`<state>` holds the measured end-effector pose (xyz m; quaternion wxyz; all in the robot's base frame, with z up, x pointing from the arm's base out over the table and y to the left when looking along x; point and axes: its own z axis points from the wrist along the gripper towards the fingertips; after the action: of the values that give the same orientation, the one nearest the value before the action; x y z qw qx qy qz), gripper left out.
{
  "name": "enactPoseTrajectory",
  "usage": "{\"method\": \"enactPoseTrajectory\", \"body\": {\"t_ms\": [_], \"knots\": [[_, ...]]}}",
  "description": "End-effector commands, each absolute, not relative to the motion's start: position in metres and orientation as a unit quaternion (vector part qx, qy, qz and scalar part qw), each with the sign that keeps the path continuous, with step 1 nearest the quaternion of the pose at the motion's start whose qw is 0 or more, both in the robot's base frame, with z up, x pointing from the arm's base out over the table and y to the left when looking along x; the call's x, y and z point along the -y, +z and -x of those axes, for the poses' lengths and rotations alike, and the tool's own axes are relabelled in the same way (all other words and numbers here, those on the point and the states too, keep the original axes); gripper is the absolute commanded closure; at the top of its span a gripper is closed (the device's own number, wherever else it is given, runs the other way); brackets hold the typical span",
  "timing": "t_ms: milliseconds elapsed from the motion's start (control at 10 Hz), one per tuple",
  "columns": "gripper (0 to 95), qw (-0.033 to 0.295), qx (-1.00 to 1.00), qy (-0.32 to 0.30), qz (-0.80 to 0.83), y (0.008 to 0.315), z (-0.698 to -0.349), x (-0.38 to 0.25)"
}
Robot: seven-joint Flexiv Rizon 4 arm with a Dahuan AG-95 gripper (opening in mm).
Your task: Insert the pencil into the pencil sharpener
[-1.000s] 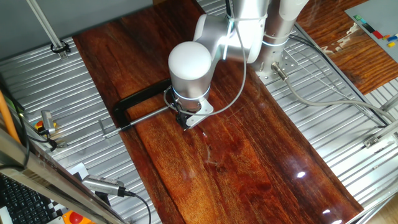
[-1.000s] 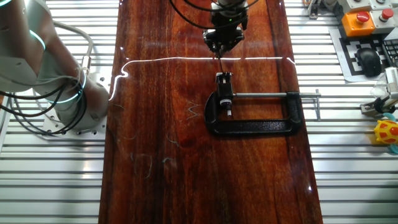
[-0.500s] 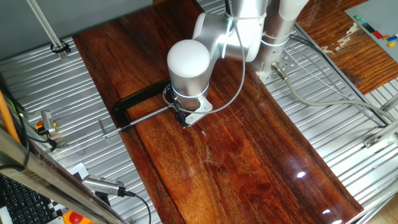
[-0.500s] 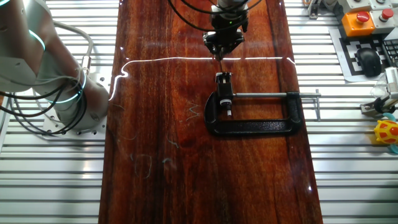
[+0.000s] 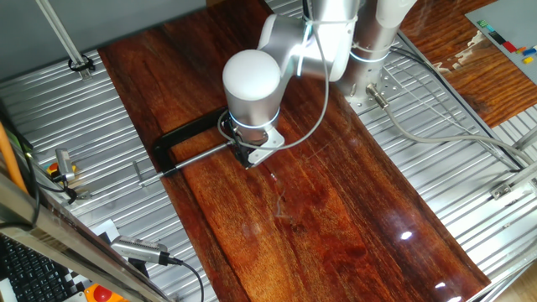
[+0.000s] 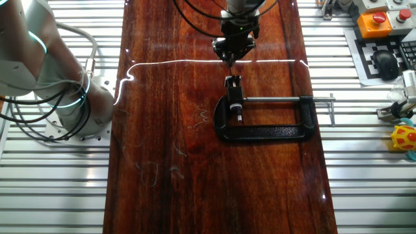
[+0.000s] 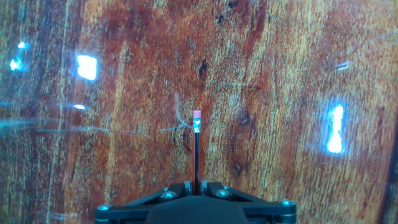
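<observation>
My gripper (image 6: 233, 54) is shut on a thin dark pencil (image 7: 196, 152) that points down at the wooden board; its pink end (image 7: 196, 115) shows in the hand view, well beyond the jaws (image 7: 196, 186). In the other fixed view the pencil tip hangs just beyond the top of the black C-clamp (image 6: 266, 130). A small black block, the pencil sharpener (image 6: 233, 80), sits at the clamp's jaw end, a short way from the pencil tip. In one fixed view the wrist (image 5: 252, 84) hides the pencil and the sharpener.
The clamp's steel rod (image 6: 286, 99) reaches right toward the board's edge. The clamp also shows in one fixed view (image 5: 180, 138). The dark wooden board (image 6: 169, 162) lies on ribbed metal table sections. The robot base (image 6: 58, 84) stands at the left; a control box (image 6: 377, 19) sits at the right.
The gripper with the pencil has shifted a little closer to the clamp and the sharpener. The clamp has not moved.
</observation>
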<state>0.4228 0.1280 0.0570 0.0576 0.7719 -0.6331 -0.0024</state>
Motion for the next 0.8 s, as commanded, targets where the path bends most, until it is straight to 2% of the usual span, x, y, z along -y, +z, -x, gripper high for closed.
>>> {"method": "enactPoseTrajectory", "body": {"t_ms": [100, 800], "knots": [[95.0, 0.058, 0.632, -0.002, -0.773, 0.058, -0.424, -0.127], [95.0, 0.057, 0.627, -0.005, -0.777, 0.06, -0.428, -0.117]]}}
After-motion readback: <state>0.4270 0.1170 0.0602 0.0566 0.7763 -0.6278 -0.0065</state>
